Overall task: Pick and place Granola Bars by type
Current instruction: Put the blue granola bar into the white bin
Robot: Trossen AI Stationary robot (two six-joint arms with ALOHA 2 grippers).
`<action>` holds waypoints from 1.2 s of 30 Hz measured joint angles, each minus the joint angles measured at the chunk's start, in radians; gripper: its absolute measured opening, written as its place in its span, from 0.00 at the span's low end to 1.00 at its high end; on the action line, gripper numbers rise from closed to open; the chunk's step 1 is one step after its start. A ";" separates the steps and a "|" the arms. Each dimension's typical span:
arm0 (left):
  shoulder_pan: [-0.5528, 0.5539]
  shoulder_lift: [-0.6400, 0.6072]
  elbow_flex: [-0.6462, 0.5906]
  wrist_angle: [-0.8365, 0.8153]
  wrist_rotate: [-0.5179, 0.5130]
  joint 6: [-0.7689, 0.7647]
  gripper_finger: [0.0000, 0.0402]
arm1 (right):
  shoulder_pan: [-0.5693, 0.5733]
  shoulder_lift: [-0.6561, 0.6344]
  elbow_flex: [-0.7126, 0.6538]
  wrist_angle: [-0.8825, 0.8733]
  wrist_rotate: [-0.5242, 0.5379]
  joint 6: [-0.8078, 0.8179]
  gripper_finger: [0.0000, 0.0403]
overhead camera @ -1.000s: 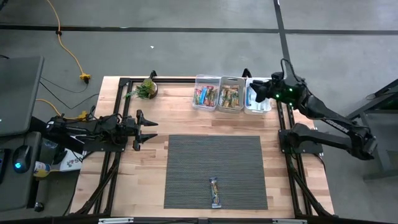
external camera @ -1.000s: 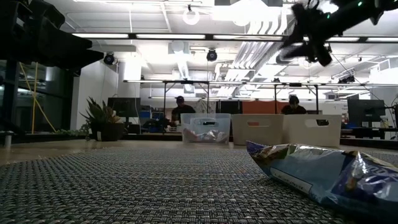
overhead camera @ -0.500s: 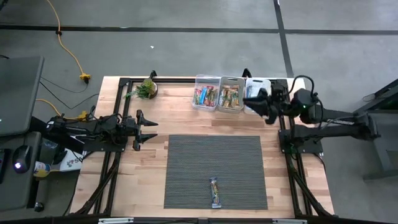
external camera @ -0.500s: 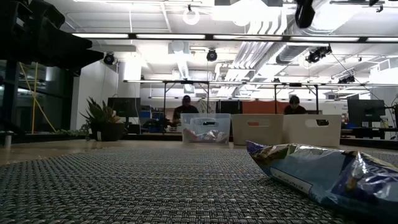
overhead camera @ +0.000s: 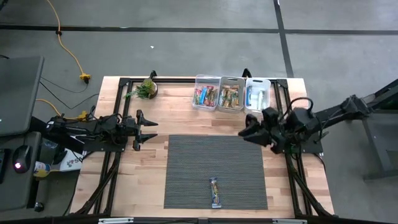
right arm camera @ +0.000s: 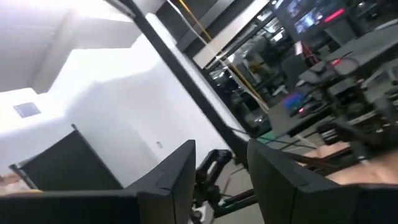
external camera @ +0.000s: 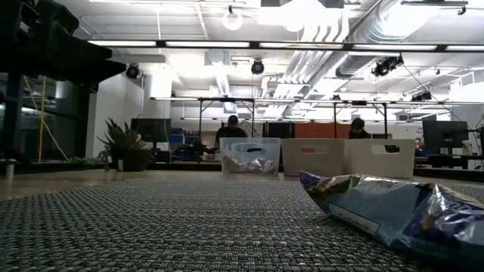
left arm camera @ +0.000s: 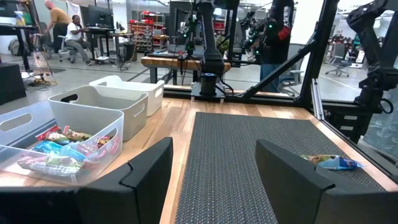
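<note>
Lying alone on the grey woven mat (overhead camera: 215,171), near its front edge, is one granola bar (overhead camera: 214,191) in a blue wrapper, well apart from both arms. In the low view the same bar fills the lower right corner, its shiny crinkled wrapper resting flat on the mat. Three bins (overhead camera: 231,94) stand side by side along the table's far edge: the left one and the middle one hold bars in mixed red, green and orange wrappers, and the right one holds a few bars in blue. A small potted plant (overhead camera: 147,88) sits to the left of the bins on the wooden table (overhead camera: 186,121).

The right gripper (overhead camera: 250,129) hangs over the mat's far right corner, just in front of the bins; its fingers stand partly apart with nothing between them, and its wrist view points up into the room. The left gripper (overhead camera: 151,130) waits at the table's left side, fingers about half open and empty, facing across the mat.
</note>
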 joint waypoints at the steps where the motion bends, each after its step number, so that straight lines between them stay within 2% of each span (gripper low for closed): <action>1: 0.000 0.000 0.000 0.000 0.000 0.000 0.57 | 0.021 0.020 0.000 0.024 0.014 0.000 0.33; 7: 0.000 0.000 0.000 0.000 0.000 0.000 0.57 | 0.133 0.137 0.020 0.106 0.108 -0.028 0.33; 13: 0.000 0.000 0.000 0.000 0.000 0.000 0.57 | 0.222 0.267 0.171 0.034 0.178 -0.121 0.33; 16: 0.000 0.000 0.000 0.000 0.000 0.000 0.57 | 0.266 0.339 0.306 -0.123 0.250 -0.179 0.33; 19: 0.000 0.000 0.000 0.000 0.000 0.000 0.57 | 0.308 0.424 0.474 -0.344 0.370 -0.203 0.33; 21: 0.000 0.000 0.000 0.000 0.000 0.000 0.57 | 0.332 0.488 0.592 -0.486 0.457 -0.184 0.33; 25: 0.000 0.000 0.000 0.000 0.000 0.000 0.57 | 0.366 0.618 0.815 -0.715 0.558 -0.112 0.33; 31: 0.000 0.000 0.000 0.000 0.000 0.000 0.57 | 0.399 0.795 1.124 -1.087 0.648 0.081 0.33; 36: 0.000 0.000 0.000 0.000 0.000 0.000 0.57 | 0.411 0.924 1.295 -1.344 0.663 0.342 0.33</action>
